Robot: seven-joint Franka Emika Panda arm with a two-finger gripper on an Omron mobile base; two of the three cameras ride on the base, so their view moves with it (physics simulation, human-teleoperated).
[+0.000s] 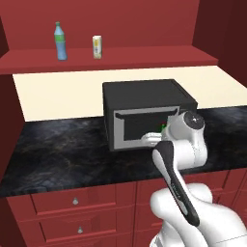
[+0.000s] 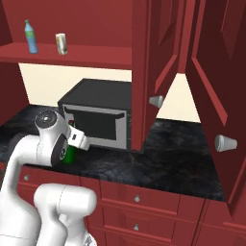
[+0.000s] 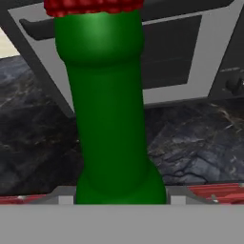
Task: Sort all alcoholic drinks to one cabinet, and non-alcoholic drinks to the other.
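Gripper (image 3: pixel 121 200) clenched around the slim green bottle (image 3: pixel 107 114), red cap (image 3: pixel 93 5) farthest from the hand, microwave (image 1: pixel 144 113) just beyond the bottle, dark counter (image 1: pixel 58 154) beneath, clear-blue bottle (image 1: pixel 60 42) and carton (image 1: pixel 97 47) on the shelf (image 1: pixel 144 55) well above.

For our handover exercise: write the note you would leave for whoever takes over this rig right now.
Pincer: shut on the slim green bottle with red cap, in front of the black microwave above the dark counter.
Done: slim clear-blue plastic bottle with green label and small white-and-yellow carton stand on the open red cabinet shelf.
Left: put the green bottle in the other cabinet.
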